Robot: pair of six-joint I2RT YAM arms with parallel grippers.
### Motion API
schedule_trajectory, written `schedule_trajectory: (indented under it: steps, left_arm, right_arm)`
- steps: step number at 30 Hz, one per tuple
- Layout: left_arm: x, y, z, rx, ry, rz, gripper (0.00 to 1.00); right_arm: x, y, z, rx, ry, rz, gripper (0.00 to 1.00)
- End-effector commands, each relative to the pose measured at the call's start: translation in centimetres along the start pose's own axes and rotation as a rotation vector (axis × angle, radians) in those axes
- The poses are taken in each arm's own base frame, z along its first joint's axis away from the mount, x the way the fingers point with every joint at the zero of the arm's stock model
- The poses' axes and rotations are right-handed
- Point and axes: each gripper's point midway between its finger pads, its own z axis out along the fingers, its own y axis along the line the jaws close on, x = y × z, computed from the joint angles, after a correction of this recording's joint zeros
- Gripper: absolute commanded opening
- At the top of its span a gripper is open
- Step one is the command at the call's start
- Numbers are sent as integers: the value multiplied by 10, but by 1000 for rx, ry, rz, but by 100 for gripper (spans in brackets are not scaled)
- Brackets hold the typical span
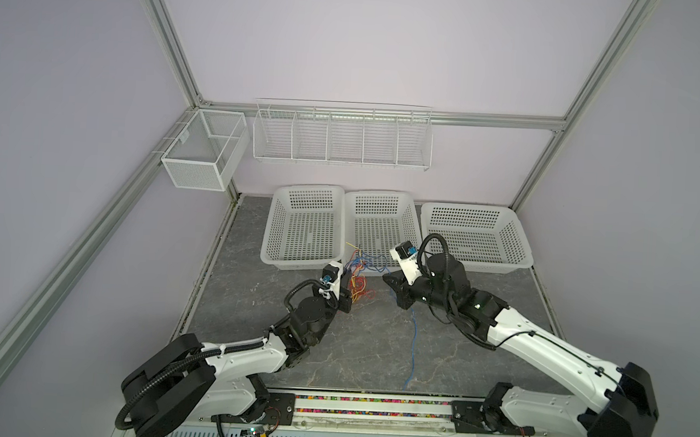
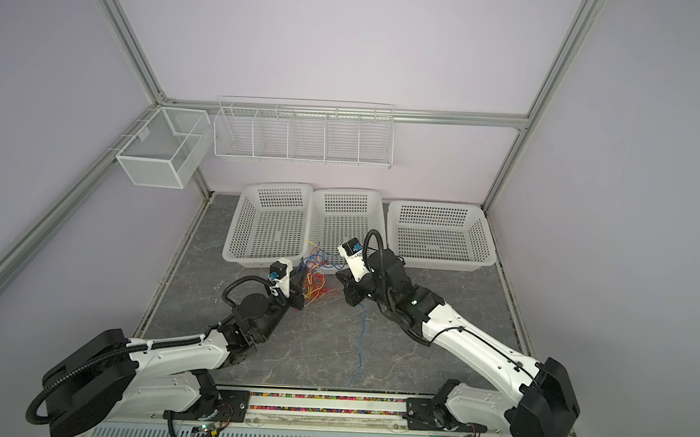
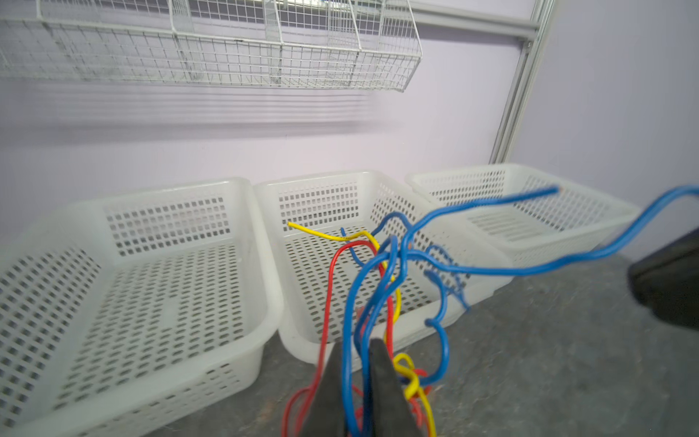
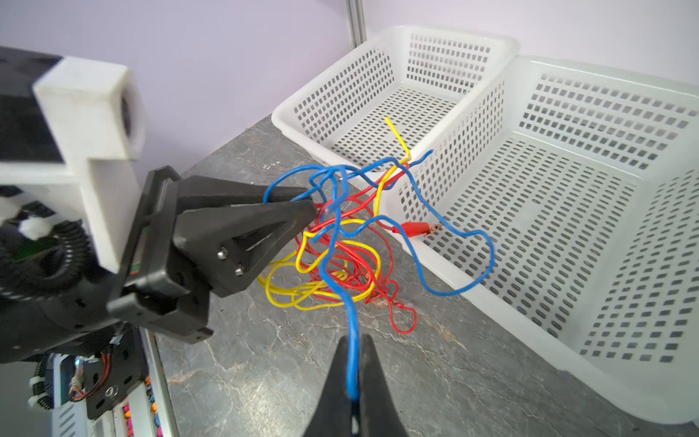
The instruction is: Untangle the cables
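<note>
The cables [image 1: 359,278] [image 2: 315,280] form a red, yellow and blue tangle on the grey tabletop in front of the middle basket. Part of the tangle is lifted. My left gripper [image 3: 357,350] [image 1: 349,288] [image 4: 312,202] is shut on blue cable strands at the tangle's left side. Red and yellow strands [image 3: 391,314] run just outside its fingers. My right gripper [image 4: 354,340] [image 1: 386,278] is shut on a single blue cable [image 4: 351,321] to the tangle's right. That cable's loose end trails toward the table's front edge [image 1: 410,356]. A red clip [image 4: 414,229] lies at the basket rim.
Three white perforated baskets [image 1: 308,187] [image 1: 379,194] [image 1: 465,208] stand side by side along the back wall, close behind the tangle. A wire rack [image 1: 341,135] and a mesh box [image 1: 202,152] hang on the walls above. Aluminium frame posts stand at the corners.
</note>
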Motion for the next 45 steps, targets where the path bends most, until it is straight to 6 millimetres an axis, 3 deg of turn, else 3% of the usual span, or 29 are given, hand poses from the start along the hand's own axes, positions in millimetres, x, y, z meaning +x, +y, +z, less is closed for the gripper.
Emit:
schedule_trajectory:
  steps: [1,6,14,19,25,28,29,31,33,36,41,45]
  left_arm:
    - [-10,0,-2,-7,-11,-12,0]
    - [-11,15,-10,-73,-10,-13,0]
    - [-9,51,-31,-245,6,-37,0]
    - [-9,56,-40,-251,31,-24,0]
    - [-6,58,-48,-238,37,-15,0]
    - [-6,40,-46,-125,37,-11,0]
    - [-6,29,-45,-60,39,12,12]
    - [-6,20,-45,-8,45,12,46]
    - [-4,16,-45,16,49,12,63]
    - [-3,14,-45,27,53,21,70]
    - [-6,24,-45,-30,39,34,71]
    - [-15,26,-44,-47,21,69,73]
  right_arm:
    - [-7,-11,0,89,-2,1,6]
    - [10,-32,-2,203,67,-29,6]
    - [31,-107,-32,592,102,79,6]
    - [36,-130,-45,656,101,155,6]
    - [31,-115,-32,541,101,146,6]
    - [28,-95,-19,405,96,131,6]
    - [26,-86,-15,352,89,125,6]
    - [22,-77,-12,294,74,115,6]
    - [20,-82,-14,323,74,113,6]
    - [14,-87,-16,357,70,92,6]
    - [2,-55,-12,169,36,-34,6]
    - [-2,-26,-21,11,-8,-170,6]
